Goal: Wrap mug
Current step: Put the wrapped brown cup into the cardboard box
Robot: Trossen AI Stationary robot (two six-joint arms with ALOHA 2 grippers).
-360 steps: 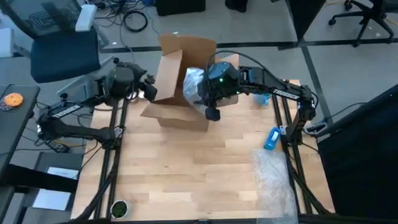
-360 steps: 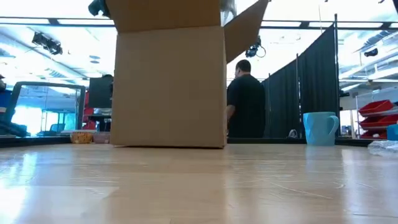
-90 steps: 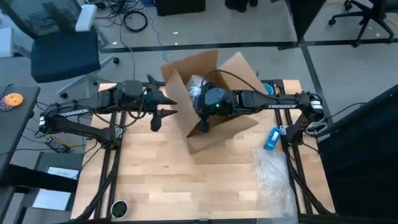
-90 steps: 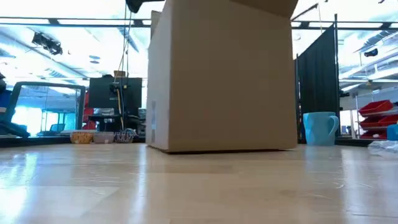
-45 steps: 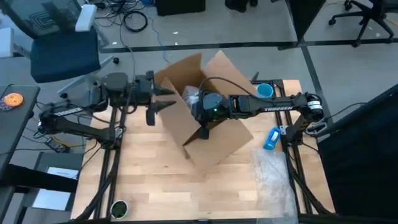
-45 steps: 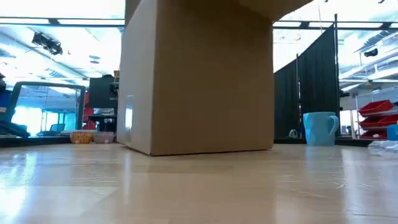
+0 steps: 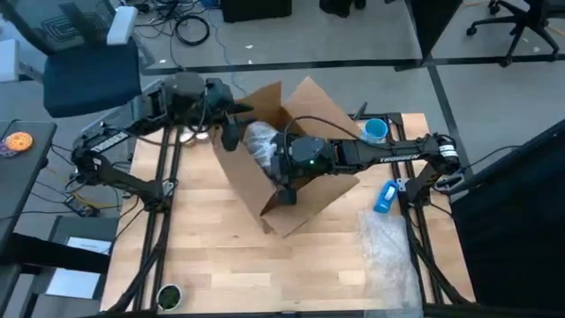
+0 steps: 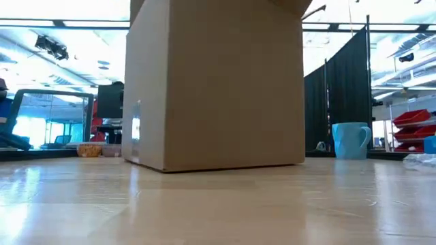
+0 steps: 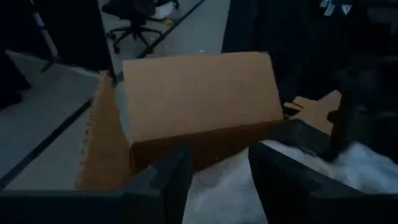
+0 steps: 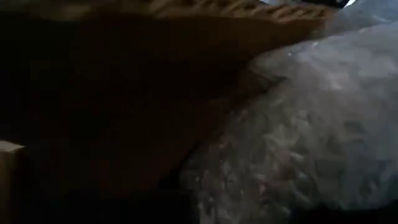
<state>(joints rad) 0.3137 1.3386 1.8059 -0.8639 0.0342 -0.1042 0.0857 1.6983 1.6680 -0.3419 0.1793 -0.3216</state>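
While right claw (image 7: 284, 190) sits inside cardboard box (image 7: 300, 190) by bubble-wrapped bundle (image 7: 261, 144), fingers unreadable, left claw (image 7: 231, 124) spread apart at box rim, blue mug (image 7: 375, 130) on worktop (image 7: 221, 256) edge

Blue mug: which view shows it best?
Low view: the blue mug stands upright in full profile, handle visible, right of the cardboard box. High view shows only its rim from above. Wrist views don't show it.

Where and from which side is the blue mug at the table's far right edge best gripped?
Judging by its pose, grip the blue mug across its open rim from above. It stands upright with its mouth facing up, and the handle juts out to one side in the low view, so a pincer should close across the rim clear of the handle.
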